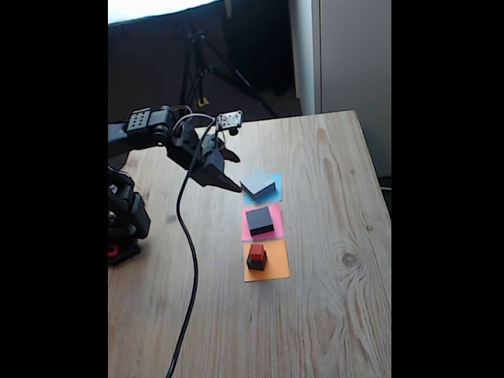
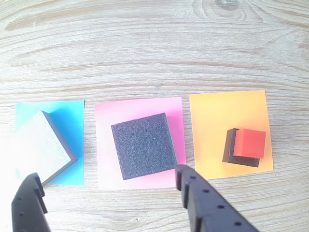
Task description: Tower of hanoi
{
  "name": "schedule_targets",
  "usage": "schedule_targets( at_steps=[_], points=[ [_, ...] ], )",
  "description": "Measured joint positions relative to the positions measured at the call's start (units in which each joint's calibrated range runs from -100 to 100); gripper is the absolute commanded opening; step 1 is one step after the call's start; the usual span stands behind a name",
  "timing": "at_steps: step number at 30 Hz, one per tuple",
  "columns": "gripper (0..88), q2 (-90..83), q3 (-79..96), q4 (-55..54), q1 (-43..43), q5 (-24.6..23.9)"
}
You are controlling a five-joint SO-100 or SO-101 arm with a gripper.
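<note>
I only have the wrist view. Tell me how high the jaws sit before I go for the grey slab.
Observer: In the fixed view the jaws look raised off the table, with their tip just left of the grey slab.
Operator: Check for anything trailing from the arm.
Observer: A black cable drops from the wrist and runs across the table to its near edge, left of the paper squares.
Operator: Say where the base stands.
Observer: The arm's base stands at the table's left edge in that view, about level with the black slab.
</note>
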Motion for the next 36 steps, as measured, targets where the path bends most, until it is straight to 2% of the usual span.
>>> schedule_targets(
  at_steps=[24, 32, 36],
  points=[
    [38.2, -5.13, 35.20, -37.71, 2.07, 0.17],
    [37.5, -3.76, 43.29, -53.24, 2.27, -5.03],
    [36.1, -2.57, 45.20, -57.09, 3.51, -6.08]
  ],
)
